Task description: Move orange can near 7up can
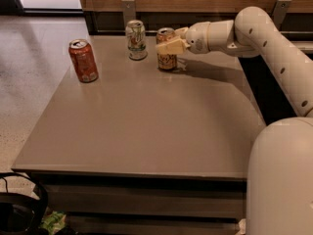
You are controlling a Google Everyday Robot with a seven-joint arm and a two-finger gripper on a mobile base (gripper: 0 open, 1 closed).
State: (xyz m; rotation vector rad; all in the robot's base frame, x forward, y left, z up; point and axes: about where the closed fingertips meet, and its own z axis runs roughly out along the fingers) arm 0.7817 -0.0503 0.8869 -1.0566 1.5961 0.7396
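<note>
Grey table point(146, 131), far end: our gripper point(167, 40) has jaws closed around orange can point(167, 61), standing just beside 7up can point(136, 39). Placement looks done; next we release and back off.

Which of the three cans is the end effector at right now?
The golden-orange can, right of the white-green 7up can; the end effector overlaps its upper half. The red can stands apart, far left.
</note>
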